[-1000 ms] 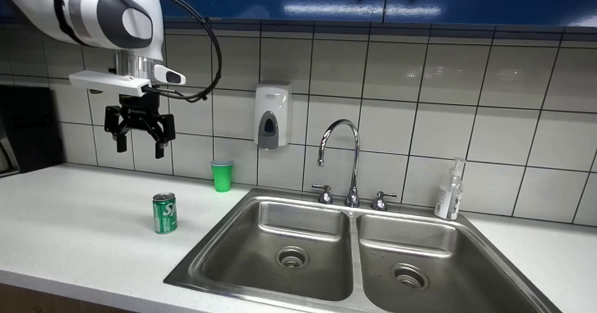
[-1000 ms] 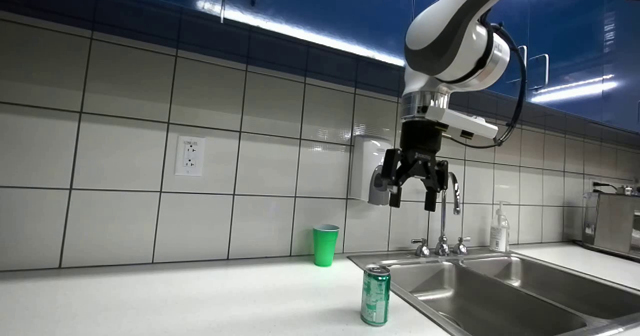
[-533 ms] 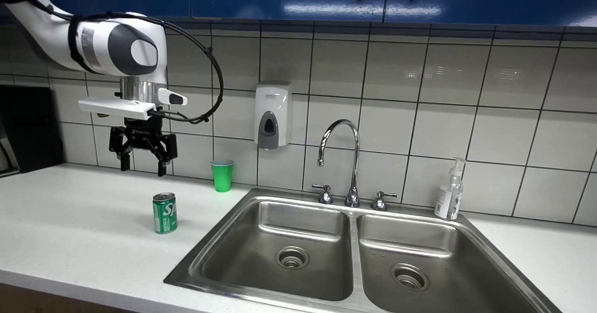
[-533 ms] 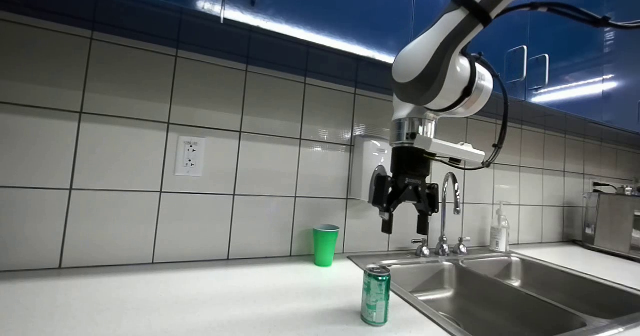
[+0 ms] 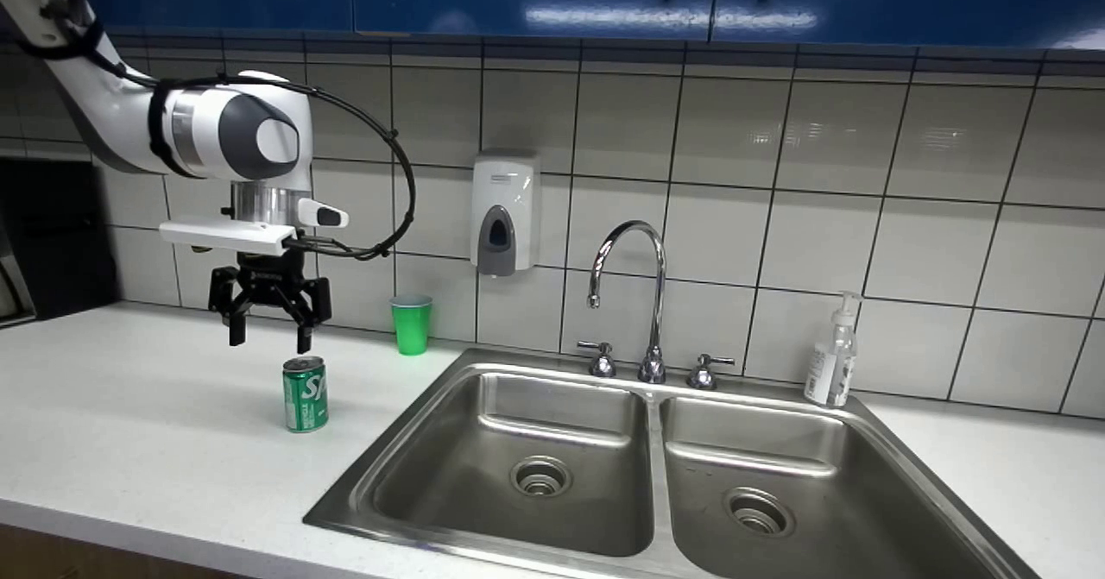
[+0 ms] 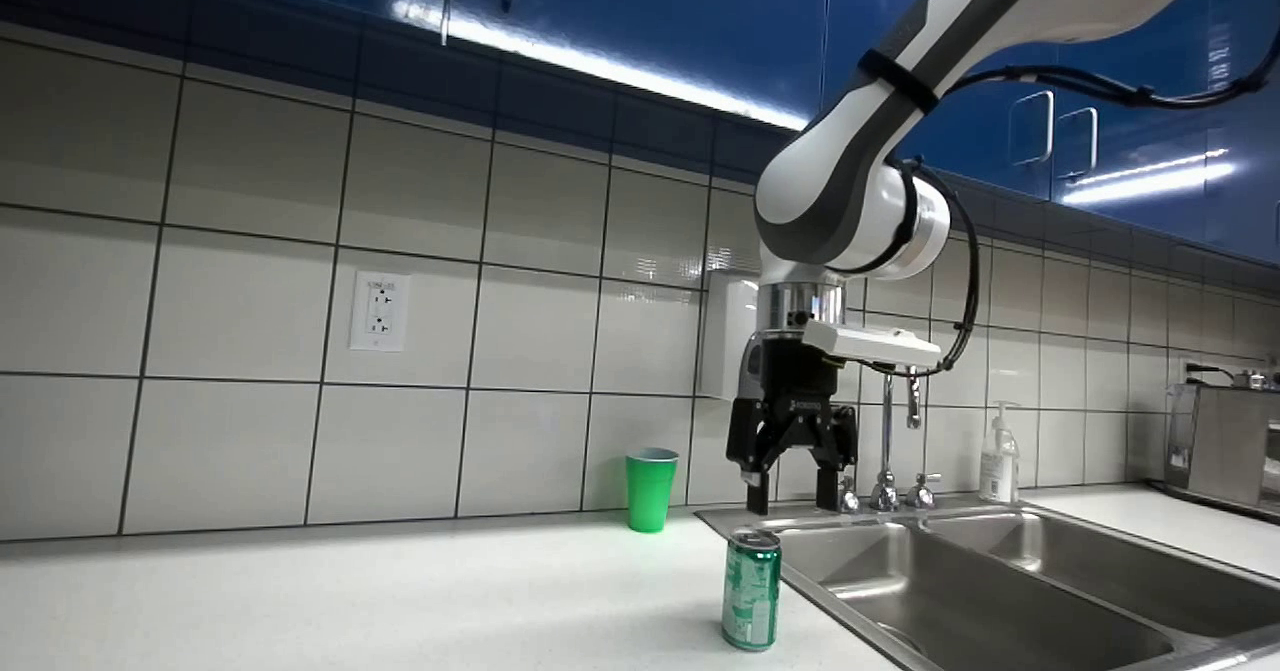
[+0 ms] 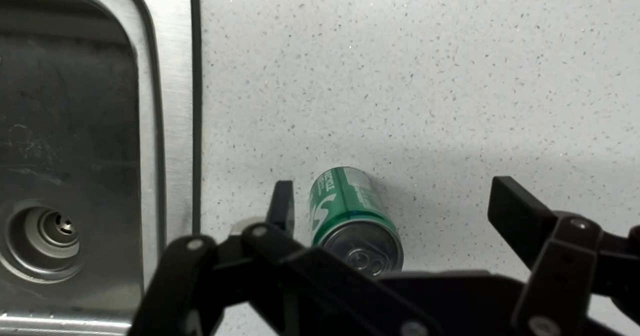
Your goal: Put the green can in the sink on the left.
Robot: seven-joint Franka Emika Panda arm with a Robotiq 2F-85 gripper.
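Observation:
The green can (image 5: 306, 396) stands upright on the counter, left of the double sink; it also shows in an exterior view (image 6: 752, 596). My gripper (image 5: 270, 342) is open and empty, pointing down above the can's height; it also shows in an exterior view (image 6: 792, 504). In the wrist view the can (image 7: 345, 196) appears between the open fingers (image 7: 394, 196), closer to the left finger, its lower part in the picture covered by the gripper linkage. The sink's left basin (image 5: 449, 484), with a round drain, is nearest the can; its edge shows in the wrist view (image 7: 175, 125).
A bright-green plastic cup (image 5: 411, 327) stands by the tiled wall behind the can. A chrome faucet (image 5: 656, 303) rises behind the sink, with a wall soap dispenser (image 5: 505, 217) near it. A pump bottle (image 5: 832, 359) stands at the sink's back right. The right-hand basin (image 5: 829, 519) lies beyond the divider.
My open gripper has come down steadily toward the can's height, drifting slightly right in one exterior picture and left in another. The can, cup and sink have not moved.

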